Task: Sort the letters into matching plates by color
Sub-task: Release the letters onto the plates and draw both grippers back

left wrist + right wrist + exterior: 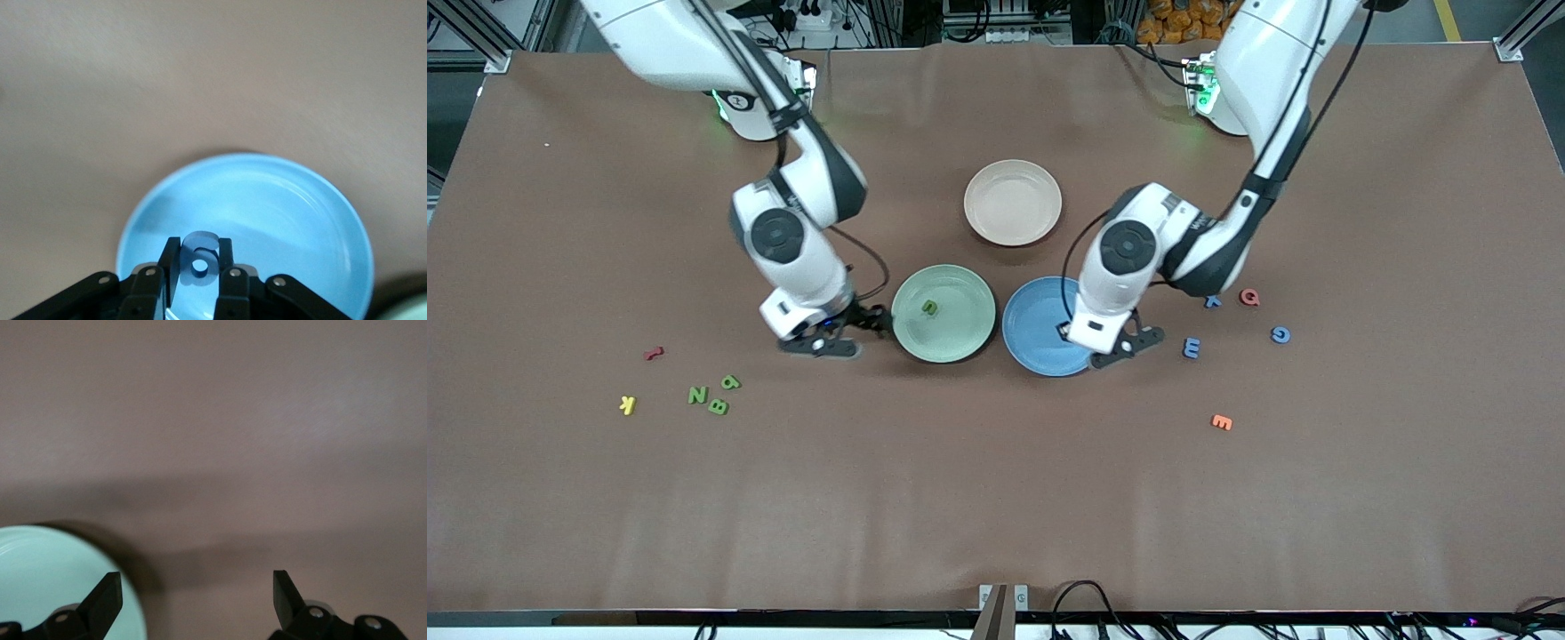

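My left gripper hangs over the medium blue plate, shut on a small blue letter. In the left wrist view that letter stands upright between the fingers above the blue plate. The pale mint green plate holds one green letter. My right gripper is open with nothing between its fingers, at the green plate's rim on the side toward the right arm's end. The right wrist view shows the right gripper over bare table beside the green plate. Three green letters lie toward the right arm's end. Three blue letters lie toward the left arm's end.
A beige-pink plate sits farther from the front camera than the other two plates. A red letter and an orange letter lie near the blue ones. Another red letter and a yellow letter lie near the green ones.
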You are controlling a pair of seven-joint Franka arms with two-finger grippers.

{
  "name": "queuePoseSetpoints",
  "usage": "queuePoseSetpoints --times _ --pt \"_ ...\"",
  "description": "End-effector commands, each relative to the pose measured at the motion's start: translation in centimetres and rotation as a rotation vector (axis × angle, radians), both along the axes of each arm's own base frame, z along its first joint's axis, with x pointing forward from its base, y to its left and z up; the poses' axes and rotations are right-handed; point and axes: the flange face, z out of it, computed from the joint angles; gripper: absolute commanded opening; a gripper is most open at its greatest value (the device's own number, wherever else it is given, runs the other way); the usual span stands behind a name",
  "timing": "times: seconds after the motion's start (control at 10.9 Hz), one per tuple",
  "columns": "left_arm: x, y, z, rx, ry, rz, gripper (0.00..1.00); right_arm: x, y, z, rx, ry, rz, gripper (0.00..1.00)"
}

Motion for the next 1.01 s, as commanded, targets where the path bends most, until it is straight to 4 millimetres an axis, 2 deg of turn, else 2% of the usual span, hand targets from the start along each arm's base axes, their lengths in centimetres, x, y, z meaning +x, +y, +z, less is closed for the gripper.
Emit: queuePoseSetpoints --times 0.0,0.09,0.18,0.28,0.37,0.55,0.64,0.74,0.92 --pt "-2.3 -3.8 1.0 -0.007 -0.008 0.025 0.00 3.1 -6.5 0.8 -0.019 -0.015 0.037 1.00" --pt "-2.8 -4.4 0.9 -0.006 -0.007 0.014 0.00 4.2 -9.0 1.1 -0.019 -0.023 0.033 1.00" --pt "-2.5 -4.0 1.0 -0.004 -0.010 0.004 0.40 4.9 -10.5 1.2 -0.019 -0.027 0.026 1.00" --pt "-2.4 -4.0 1.0 -0.001 -0.014 -0.005 0.99 5.7 -12.8 1.3 -0.023 -0.031 0.021 1.00" --pt "-2.7 -4.3 1.0 0.000 -0.015 -0.014 1.00 6.0 -15.0 1.0 -0.033 -0.028 0.023 1.00" --pt "-2.5 -3.2 0.7 0.012 -0.008 -0.085 1.00 6.6 -20.0 0.3 -0.061 -0.021 0.005 1.00" --pt "-2.1 -1.5 0.7 0.023 0.002 -0.148 1.00 6.7 -22.3 -0.7 -0.079 -0.015 -0.002 1.00" --pt "-0.7 1.5 1.1 0.027 0.003 -0.186 1.00 6.9 -23.9 -1.8 -0.094 -0.006 -0.005 1.00" --pt "1.3 7.6 1.7 0.036 0.010 -0.270 1.00 7.2 -25.1 -3.6 -0.095 -0.011 -0.008 1.00"
